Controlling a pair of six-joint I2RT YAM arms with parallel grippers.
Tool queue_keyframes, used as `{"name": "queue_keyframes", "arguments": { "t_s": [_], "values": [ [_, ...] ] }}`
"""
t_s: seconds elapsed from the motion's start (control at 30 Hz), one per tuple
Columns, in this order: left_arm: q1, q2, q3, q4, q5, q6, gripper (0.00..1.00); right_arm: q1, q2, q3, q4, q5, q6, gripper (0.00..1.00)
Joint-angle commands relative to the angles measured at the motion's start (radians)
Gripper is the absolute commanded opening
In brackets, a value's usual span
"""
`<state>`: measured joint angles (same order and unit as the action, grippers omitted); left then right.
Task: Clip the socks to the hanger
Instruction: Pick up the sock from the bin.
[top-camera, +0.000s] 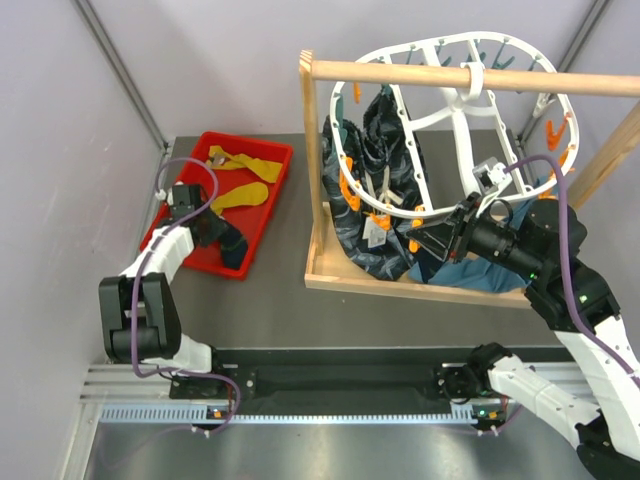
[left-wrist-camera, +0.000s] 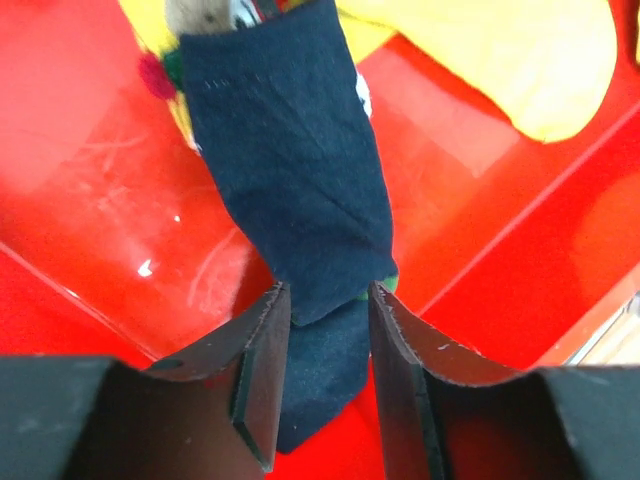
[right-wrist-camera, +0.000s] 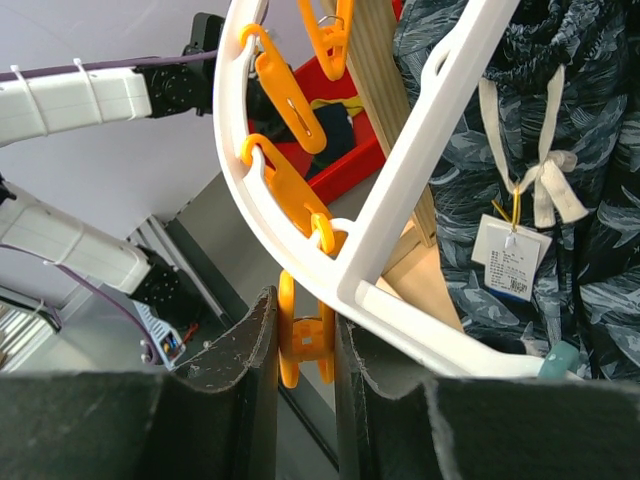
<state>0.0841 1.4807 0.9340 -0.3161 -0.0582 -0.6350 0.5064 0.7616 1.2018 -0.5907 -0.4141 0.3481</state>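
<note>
A navy sock (left-wrist-camera: 290, 150) lies in the red tray (left-wrist-camera: 100, 150), on top of another sock. My left gripper (left-wrist-camera: 328, 295) is down in the tray (top-camera: 255, 142) and open over the navy sock's near end, where the creases run in. In the top view that gripper (top-camera: 215, 235) sits over the navy pair (top-camera: 237, 255). Two mustard-yellow socks (top-camera: 240, 195) lie further back in the tray. The white oval hanger (top-camera: 460, 110) hangs from a wooden rod. My right gripper (right-wrist-camera: 305, 310) is shut on an orange clip peg (right-wrist-camera: 300, 350) under the hanger's rim (right-wrist-camera: 400, 200).
The wooden rack (top-camera: 420, 75) stands on a wooden base (top-camera: 400, 285) at centre right. A large dark patterned cloth (top-camera: 375, 200) with a tag hangs from the hanger. A teal-blue cloth (top-camera: 480, 272) lies on the base below my right arm. Other orange pegs (right-wrist-camera: 285, 95) hang along the rim.
</note>
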Motion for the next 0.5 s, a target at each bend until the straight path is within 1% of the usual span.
{"name": "queue_keyframes", "arguments": {
  "t_s": [0.0, 0.2, 0.4, 0.47],
  "values": [
    [0.002, 0.004, 0.069, 0.016, -0.078, -0.028, 0.43, 0.003, 0.018, -0.015, -0.004, -0.054, -0.014, 0.0],
    [0.014, 0.088, 0.186, -0.046, -0.207, -0.066, 0.46, 0.004, 0.016, -0.016, -0.009, -0.052, -0.014, 0.0],
    [0.045, 0.17, 0.245, -0.067, -0.258, -0.1, 0.46, 0.003, 0.015, -0.016, -0.009, -0.052, -0.008, 0.0],
    [0.046, 0.199, 0.252, -0.074, -0.298, -0.104, 0.46, 0.003, 0.012, -0.018, -0.009, -0.049, -0.008, 0.0]
  ]
}}
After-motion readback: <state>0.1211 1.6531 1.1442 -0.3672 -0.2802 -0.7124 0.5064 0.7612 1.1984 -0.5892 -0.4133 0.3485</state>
